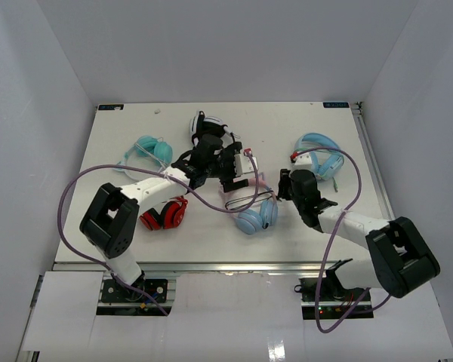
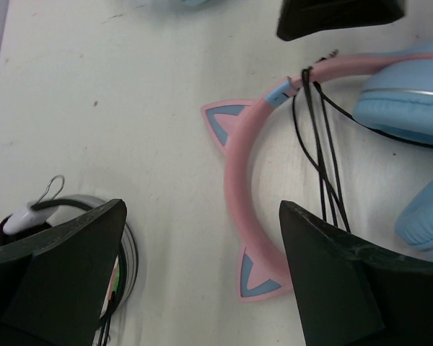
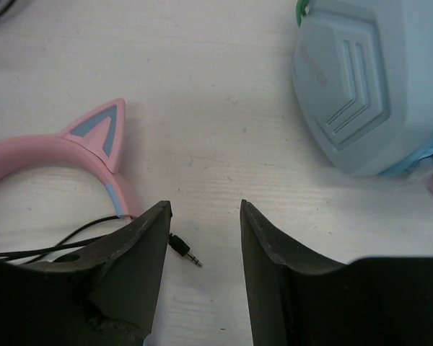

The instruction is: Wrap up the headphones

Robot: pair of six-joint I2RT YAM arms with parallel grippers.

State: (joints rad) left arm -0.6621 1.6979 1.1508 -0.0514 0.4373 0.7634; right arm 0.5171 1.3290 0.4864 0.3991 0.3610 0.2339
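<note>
The headphones lie mid-table: a pink cat-eared headband, light blue ear cups and a thin black cable looped over the band. My left gripper is open and empty above the band, with one cat ear between its fingers; in the top view it is just behind the headphones. My right gripper is open and empty at the headphones' right side. The cable's jack plug lies on the table beside its left finger. The band's end and one ear show there.
An all-light-blue pair lies at the right, its cup close to my right gripper. A teal pair and a red pair lie on the left. A black-and-white pair is behind my left gripper.
</note>
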